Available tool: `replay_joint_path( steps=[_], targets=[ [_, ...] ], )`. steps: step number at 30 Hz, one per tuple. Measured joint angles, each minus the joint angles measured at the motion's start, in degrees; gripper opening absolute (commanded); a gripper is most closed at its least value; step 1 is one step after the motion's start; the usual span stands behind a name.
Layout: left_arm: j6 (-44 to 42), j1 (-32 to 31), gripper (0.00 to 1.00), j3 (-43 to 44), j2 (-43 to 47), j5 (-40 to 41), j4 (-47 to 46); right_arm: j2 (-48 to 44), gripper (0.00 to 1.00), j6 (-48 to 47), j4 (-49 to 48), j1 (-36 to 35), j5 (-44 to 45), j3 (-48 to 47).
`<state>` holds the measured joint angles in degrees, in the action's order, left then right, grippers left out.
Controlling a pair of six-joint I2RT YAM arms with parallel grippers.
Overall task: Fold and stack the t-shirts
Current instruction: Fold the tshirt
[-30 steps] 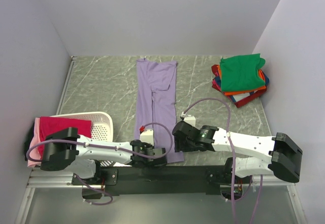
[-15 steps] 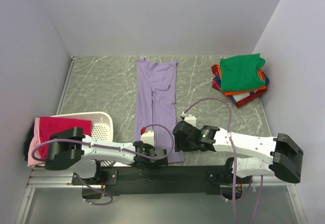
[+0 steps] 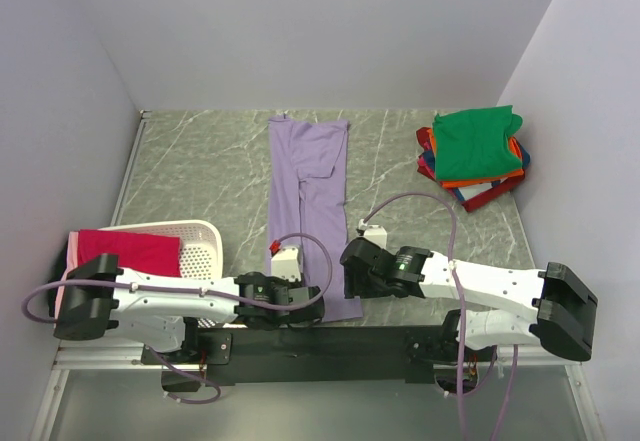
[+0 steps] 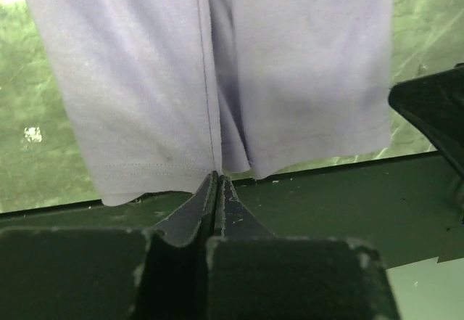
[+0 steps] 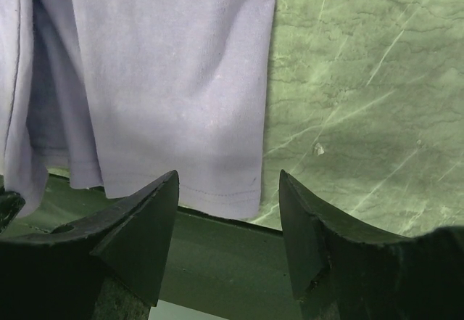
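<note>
The lavender-purple t-shirt (image 3: 307,196) lies folded into a long strip down the middle of the table. Its bottom hem (image 4: 152,167) reaches the near edge. My left gripper (image 3: 308,307) is shut, with its tips (image 4: 216,178) touching the hem where the two folded panels meet; they pinch its edge and hold it lifted. My right gripper (image 3: 352,289) is open. Its fingers (image 5: 148,218) stand either side of the hem's right corner (image 5: 246,197), just short of it. A stack of folded shirts with green (image 3: 478,139) on top, and orange, blue and red under it, sits at the far right.
A white perforated basket (image 3: 203,245) stands at the near left, with a magenta-red shirt (image 3: 125,251) draped over it and a pink one (image 3: 64,299) beside it. A black mounting rail (image 4: 326,189) runs along the near edge under the hem. Walls close in on both sides.
My left arm has swung its elbow out to the left, and its gripper has shifted slightly left along the hem. The right arm and the shirt have barely moved.
</note>
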<state>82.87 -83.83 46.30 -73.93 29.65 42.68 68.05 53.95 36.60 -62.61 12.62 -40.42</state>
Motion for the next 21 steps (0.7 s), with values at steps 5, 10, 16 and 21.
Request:
replay_joint_path(
  steps=[5, 10, 16, 21],
  targets=[
    [-2.0, 0.0, 0.00, 1.1, -0.7, 0.3, -0.7, -0.1, 0.64, 0.0, 0.0, 0.1, 0.0, 0.1],
    [-4.3, 0.0, 0.00, 1.5, -1.3, 0.2, -3.1, -0.2, 0.65, 0.0, -0.1, 0.2, 0.0, 0.6],
    [-5.7, -0.1, 0.23, 2.6, -5.2, -1.4, -3.3, -0.2, 0.65, 0.0, -0.2, 0.2, -0.2, 0.8],
    [-3.8, -1.0, 0.32, 2.5, -3.3, -1.7, -1.2, 0.1, 0.65, 0.0, -0.8, 0.3, -0.5, 1.7]
  ],
)
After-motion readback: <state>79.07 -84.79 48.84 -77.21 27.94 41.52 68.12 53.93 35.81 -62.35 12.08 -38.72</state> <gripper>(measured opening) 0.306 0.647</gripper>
